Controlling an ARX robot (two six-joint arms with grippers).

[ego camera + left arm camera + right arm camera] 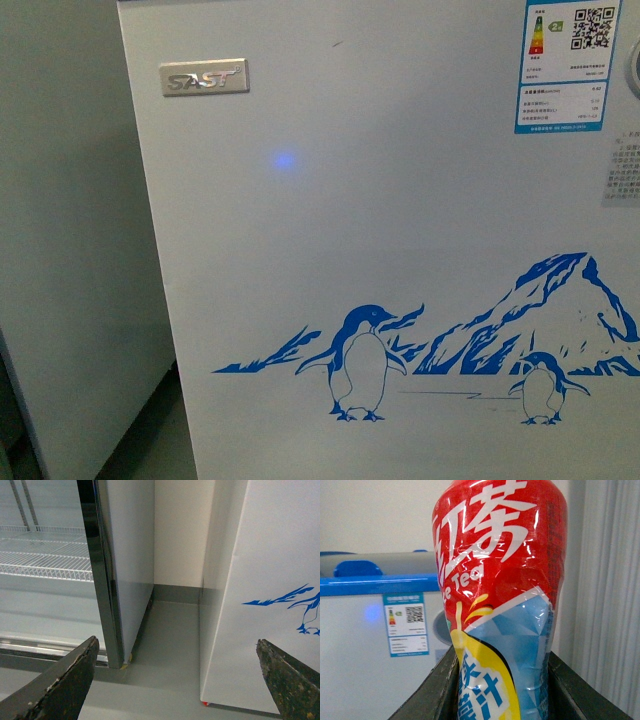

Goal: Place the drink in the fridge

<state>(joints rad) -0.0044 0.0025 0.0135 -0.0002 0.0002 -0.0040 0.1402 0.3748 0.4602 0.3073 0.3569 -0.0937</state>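
Front view: fridge, white front close up, filling the frame; silver SAST badge upper left; blue penguin graphic low.

Left wrist view: left fingers apart, nothing between them; grey cabinet with wire shelves beside the fridge.

Right wrist view: drink, a red tea bottle, upright, clamped between right fingers; the fridge's blue rim behind.

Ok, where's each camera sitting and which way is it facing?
Front: body-mounted, facing the fridge close up; no arm shows.
Left wrist: left arm, looking down at the floor between fridge and cabinet; open left tool shows.
Right wrist: right arm, facing the fridge past the drink in the right tool.
Front and right wrist share the energy label.
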